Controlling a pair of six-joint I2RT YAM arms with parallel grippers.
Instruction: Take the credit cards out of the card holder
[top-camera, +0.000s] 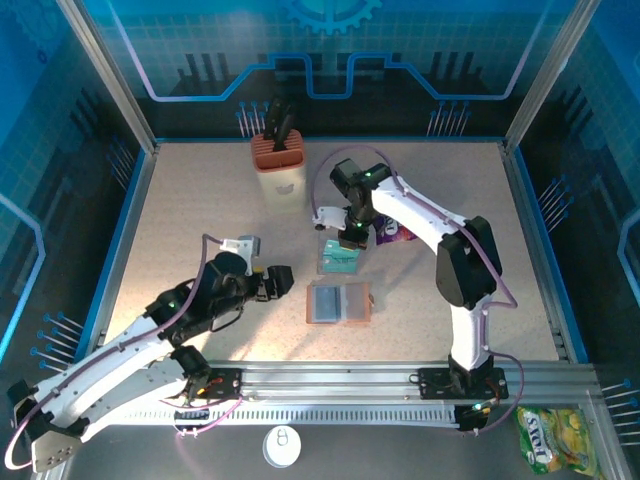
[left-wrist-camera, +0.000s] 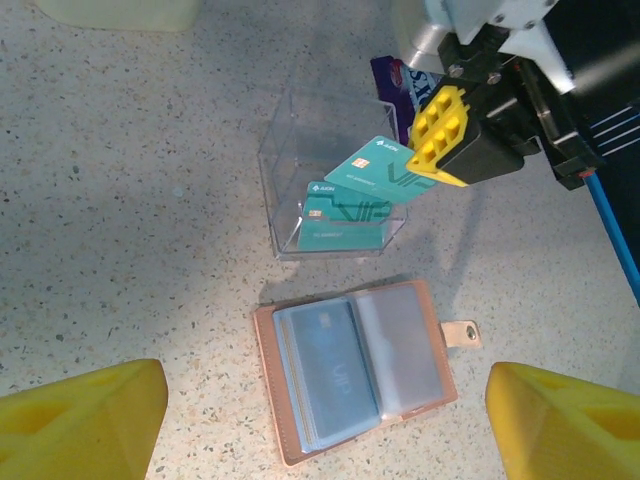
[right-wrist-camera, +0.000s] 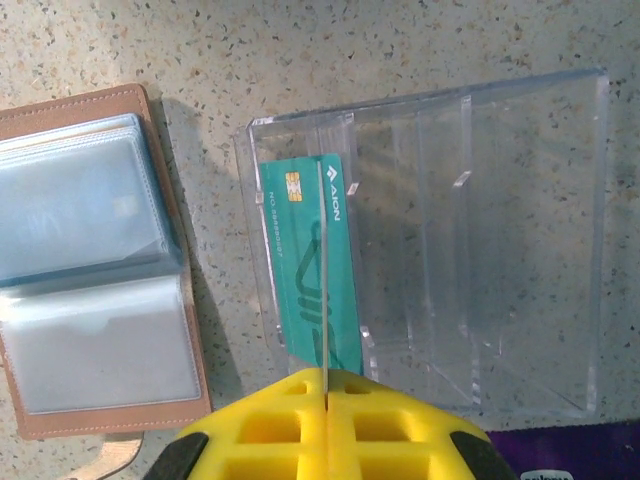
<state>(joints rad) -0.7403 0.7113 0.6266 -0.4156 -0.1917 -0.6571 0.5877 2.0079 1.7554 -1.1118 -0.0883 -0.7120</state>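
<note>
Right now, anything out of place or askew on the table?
Nothing spilled or damaged. The card holder lies open and flat. One teal card stands in the clear box, and the right arm's jaws hold a second teal card tilted over it. Only stray: a purple packet beside the box.

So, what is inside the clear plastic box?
One teal card stands in the clear box. The shut right gripper holds a second card over it, covering part of the first.
</note>
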